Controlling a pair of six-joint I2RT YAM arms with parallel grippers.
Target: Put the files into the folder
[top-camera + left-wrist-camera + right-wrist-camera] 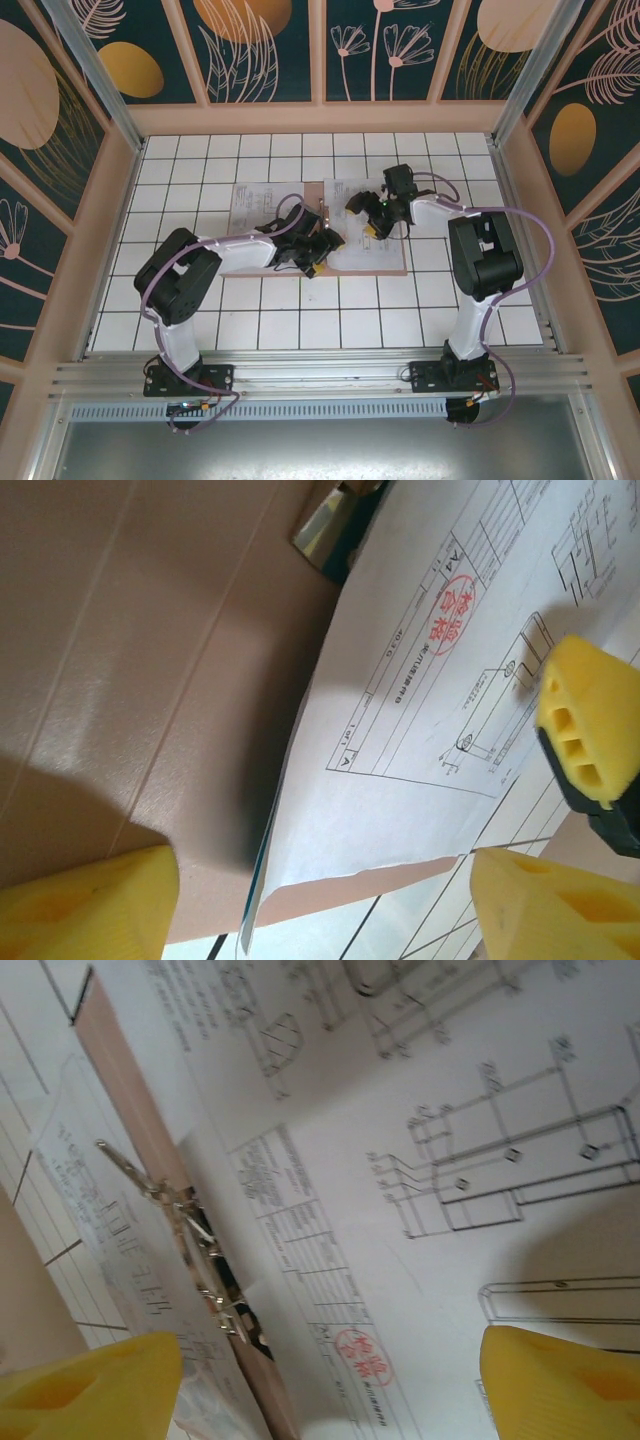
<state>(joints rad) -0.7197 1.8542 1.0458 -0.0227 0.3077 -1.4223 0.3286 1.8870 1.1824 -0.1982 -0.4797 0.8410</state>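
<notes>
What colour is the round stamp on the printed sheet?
Red; the stamp shows best in the left wrist view.

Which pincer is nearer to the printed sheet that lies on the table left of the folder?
Left. The left pincer hangs just right of that sheet; the right pincer is farther right, over the folder.

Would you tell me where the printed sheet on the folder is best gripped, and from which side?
Grip the printed sheet by its lifted edge, coming in low from the folder's bare side with the left gripper. That edge bows up off the card and casts a shadow, so a finger could probably slide under; elsewhere it seems to lie flat.
</notes>
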